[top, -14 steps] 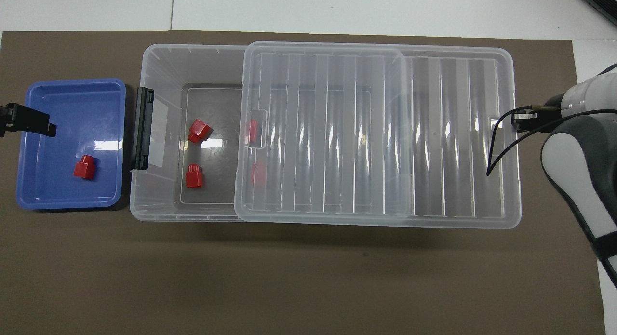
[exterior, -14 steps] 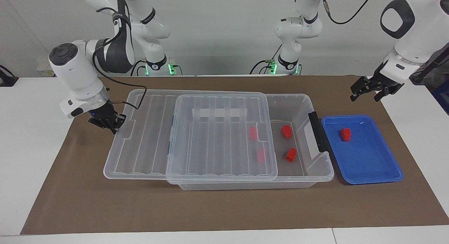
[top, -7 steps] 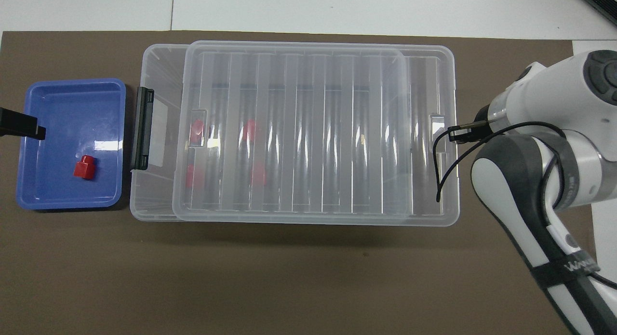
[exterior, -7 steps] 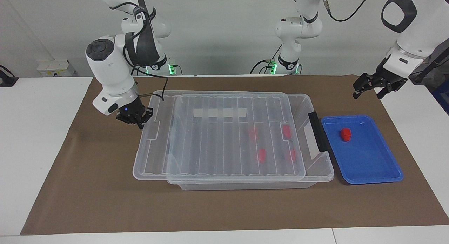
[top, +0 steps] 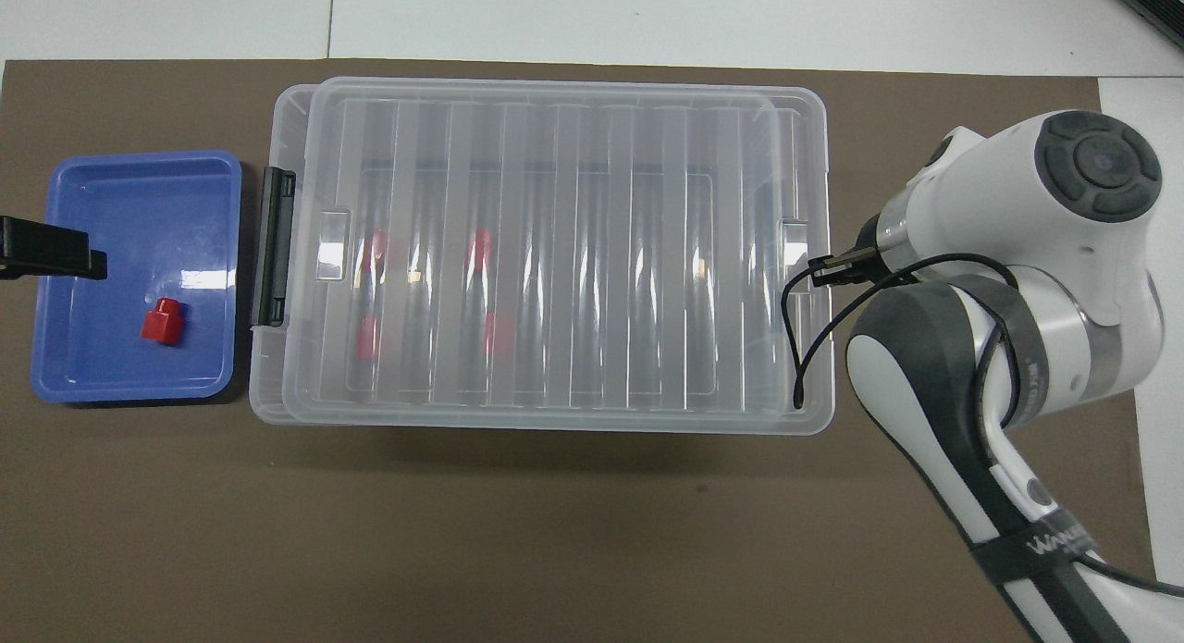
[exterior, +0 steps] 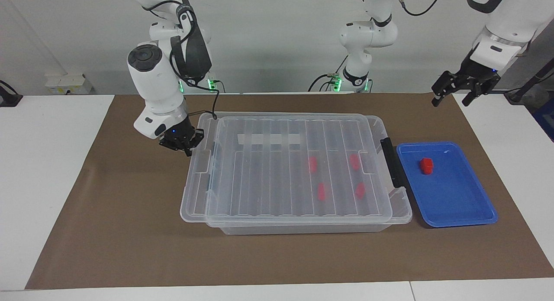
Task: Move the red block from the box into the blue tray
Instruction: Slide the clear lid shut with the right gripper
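The clear box stands mid-table with its ribbed lid nearly fully over it. Several red blocks show through the lid, such as one and another. One red block lies in the blue tray, which sits beside the box's black latch toward the left arm's end. My right gripper is shut on the lid's end edge. My left gripper is open and empty, raised over the mat by the tray. The overhead view shows the tray, its block and the right gripper.
A brown mat covers the table under everything. White table lies past the mat's ends. The arm bases stand at the robots' edge.
My right gripper has slid the lid along the box toward the latch end, so it now covers the blocks inside. My left gripper has risen a little by the tray.
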### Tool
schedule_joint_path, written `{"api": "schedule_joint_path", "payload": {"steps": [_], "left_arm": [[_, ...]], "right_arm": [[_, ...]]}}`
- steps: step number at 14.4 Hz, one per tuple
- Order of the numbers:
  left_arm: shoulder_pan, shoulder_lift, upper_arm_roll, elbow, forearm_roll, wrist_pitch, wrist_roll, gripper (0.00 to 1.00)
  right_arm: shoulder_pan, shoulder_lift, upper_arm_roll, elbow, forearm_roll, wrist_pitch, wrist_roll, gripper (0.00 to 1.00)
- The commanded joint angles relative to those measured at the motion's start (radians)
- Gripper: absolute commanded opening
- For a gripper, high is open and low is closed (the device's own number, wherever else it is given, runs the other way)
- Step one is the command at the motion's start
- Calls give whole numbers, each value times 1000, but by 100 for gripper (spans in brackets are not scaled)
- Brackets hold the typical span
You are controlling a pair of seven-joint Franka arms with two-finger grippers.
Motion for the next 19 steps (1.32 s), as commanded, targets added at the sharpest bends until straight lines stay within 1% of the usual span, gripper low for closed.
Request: {"api": "schedule_joint_path", "payload": {"steps": [1, 2, 3, 4, 5, 6, 7, 8, 9, 10, 12, 15, 18, 19], "left_arm": [[-6, -10, 11, -57, 18, 52, -12, 100], [-8, -9, 11, -60, 24, 57, -11, 100], [-17, 8, 20, -48, 27, 57, -9, 100], [-55, 35, 37, -42, 30, 56, -11, 100], [-102, 40, 52, -34, 57, 33, -14, 100], [-120, 46, 43, -18, 85, -19, -15, 100], [-121, 54, 41, 24, 85, -39, -14, 100], [-129, 75, 44, 48, 85, -56, -19, 100], [-141, 95, 47, 96, 81, -84, -20, 100], [-141, 103, 43, 122, 81, -84, -22, 100], [-137, 82, 54, 80, 79, -60, -19, 100], [-126, 79, 60, 79, 79, -53, -16, 100], [-126, 59, 55, 72, 79, -56, -14, 100], [-126, 57, 55, 70, 79, -62, -14, 100]], "right_arm": [[10, -29, 3, -36, 19, 3, -14, 0], [13, -30, 3, -36, 19, 3, -14, 0], [27, -30, 3, -36, 19, 3, -14, 0], [29, -30, 3, -36, 19, 5, -12, 0], [36, -30, 3, -36, 19, 5, -14, 0], [38, -30, 3, -36, 19, 5, -14, 0], [38, -30, 3, -36, 19, 5, -15, 0], [38, -30, 3, -35, 19, 5, -16, 0], [36, -30, 3, -33, 19, 2, -16, 0], [30, -30, 3, -30, 19, -8, -14, 0], [20, -53, -5, -30, 19, -20, 0, 0], [-40, -99, -7, -32, 17, -84, 84, 0], [-98, -139, -7, -32, 8, -110, 150, 0], [-112, -144, -8, -29, 8, -113, 176, 29]]}}
